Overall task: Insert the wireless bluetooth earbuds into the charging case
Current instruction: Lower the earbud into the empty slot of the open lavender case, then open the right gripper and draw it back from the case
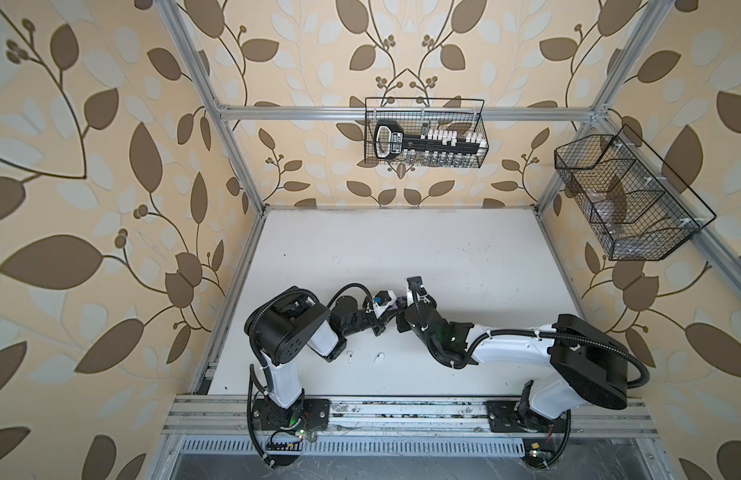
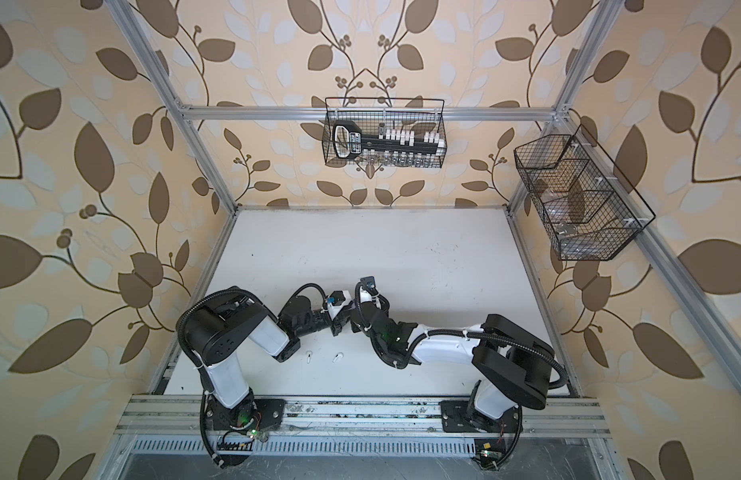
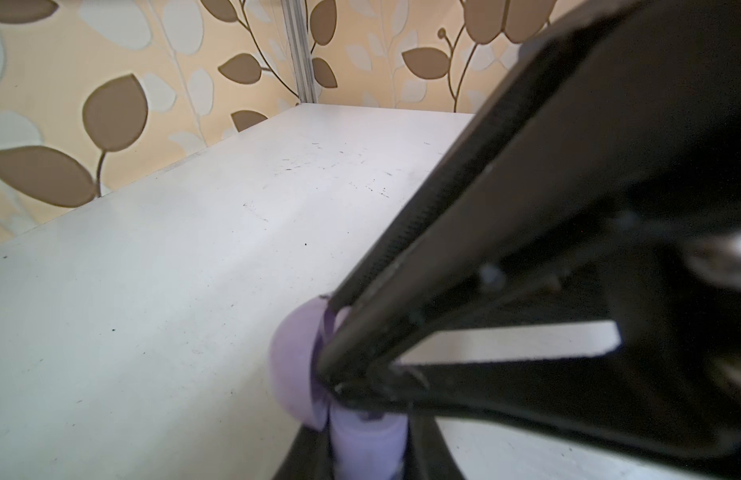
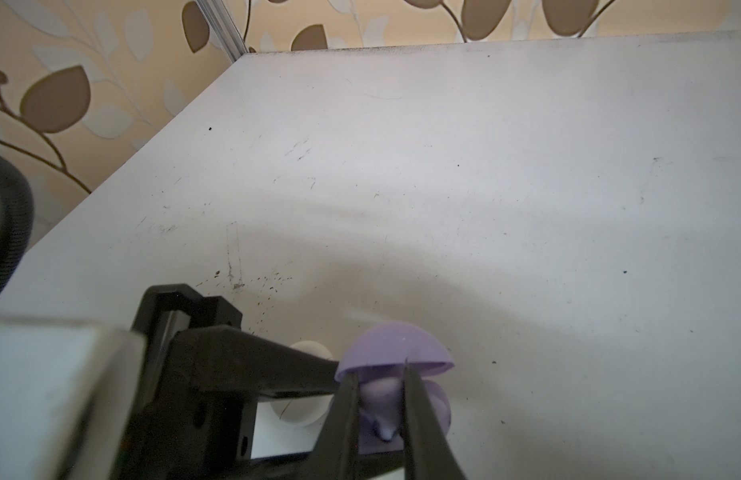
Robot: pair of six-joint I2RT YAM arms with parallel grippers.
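Note:
A lavender charging case (image 4: 402, 345) is held open above mid-table, its domed lid raised; in both top views the arms cover all but a sliver of it (image 1: 400, 306) (image 2: 353, 305). My left gripper (image 3: 327, 374) is shut on the case's rim beside the lid (image 3: 296, 365). My right gripper (image 4: 379, 378) is shut on a lavender earbud (image 4: 381, 409), held tip down over the case's base. Two white earbuds (image 1: 350, 356) (image 1: 379, 356) lie loose on the table near its front, also in a top view (image 2: 309, 356) (image 2: 338, 356).
A round white case (image 4: 308, 351) sits just behind my left gripper's fingers. Two wire baskets hang on the frame, one at the back (image 1: 424, 133) and one at the right (image 1: 626, 199). The white table (image 1: 402, 241) stretches back to the wall.

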